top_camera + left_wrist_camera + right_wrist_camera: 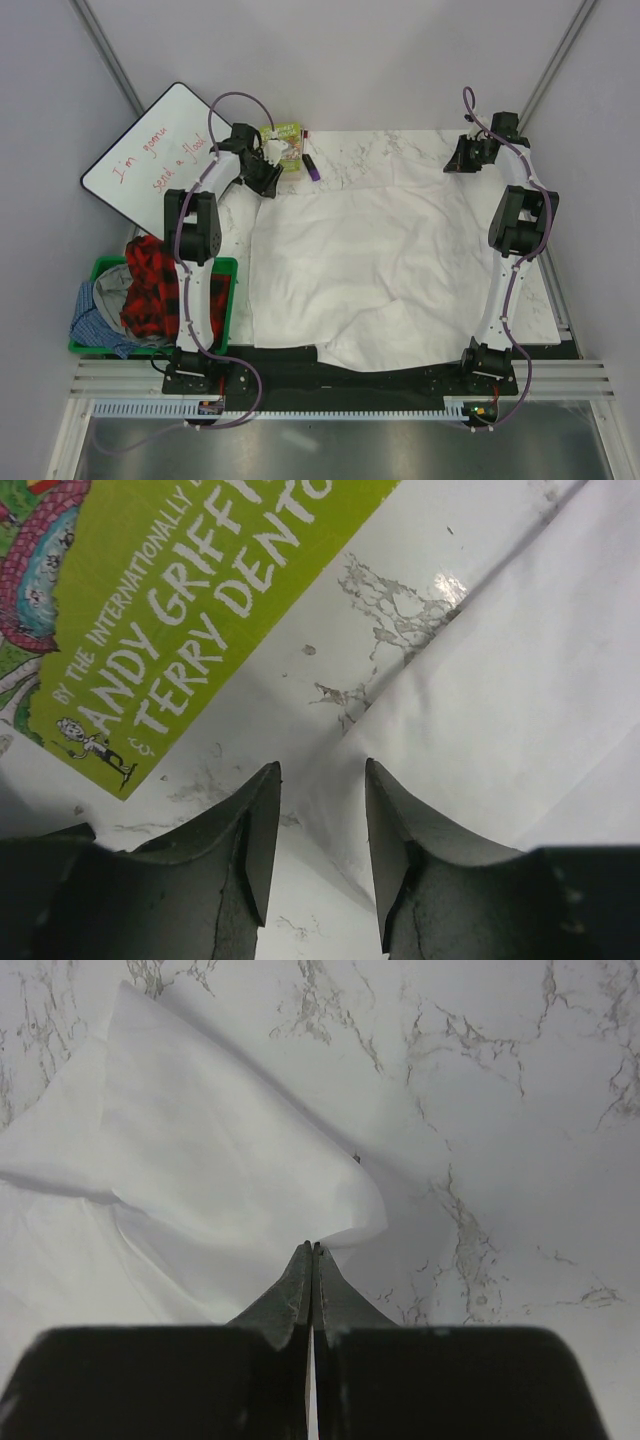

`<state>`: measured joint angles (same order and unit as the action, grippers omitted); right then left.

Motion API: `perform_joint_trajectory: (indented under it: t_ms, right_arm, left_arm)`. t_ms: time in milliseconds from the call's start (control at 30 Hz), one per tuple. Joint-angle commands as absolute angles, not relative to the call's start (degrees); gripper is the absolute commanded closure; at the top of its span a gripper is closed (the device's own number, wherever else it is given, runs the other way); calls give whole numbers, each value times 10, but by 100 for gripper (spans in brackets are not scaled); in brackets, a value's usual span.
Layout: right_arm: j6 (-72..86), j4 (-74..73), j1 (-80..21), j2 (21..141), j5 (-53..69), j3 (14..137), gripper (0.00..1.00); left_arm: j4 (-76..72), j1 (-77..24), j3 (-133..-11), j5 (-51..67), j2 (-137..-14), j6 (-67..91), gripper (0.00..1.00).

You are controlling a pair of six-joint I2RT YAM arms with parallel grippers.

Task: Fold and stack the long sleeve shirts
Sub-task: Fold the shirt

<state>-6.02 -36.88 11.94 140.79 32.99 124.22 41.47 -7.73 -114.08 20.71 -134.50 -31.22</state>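
A plain white long sleeve shirt lies spread over the marble table. My left gripper is at its far left corner, beside the green book. In the left wrist view this gripper is open, and a corner of the white shirt lies on the table between its fingers. My right gripper is at the shirt's far right corner. In the right wrist view it is shut, pinching the edge of the white shirt, which is raised a little off the table.
A green bin off the table's left side holds a red plaid garment and blue cloth. A whiteboard leans at the far left. A purple marker lies beside the book, which also shows in the left wrist view.
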Motion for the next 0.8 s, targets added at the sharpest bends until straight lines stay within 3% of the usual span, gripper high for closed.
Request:
perform_joint_trajectory:
  t_ms: [0, 167, 367, 533, 767]
  right_arm:
    - [-71, -360, 119, 1387, 340, 1254, 100]
    - [-69, -359, 118, 1390, 338, 1259, 100]
    - [-54, -356, 118, 1405, 337, 1298, 100]
    - [-26, -348, 120, 1393, 355, 1328, 100]
    - [-71, -350, 123, 1321, 352, 1238, 100]
  left_arm:
    - [425, -76, -1145, 220, -1362, -339, 57]
    - [428, -76, -1151, 206, -1368, -355, 65]
    - [428, -78, -1164, 223, -1357, -352, 97]
    - [427, -78, -1184, 229, -1332, -340, 98]
    - [423, -78, -1122, 246, -1257, -372, 98]
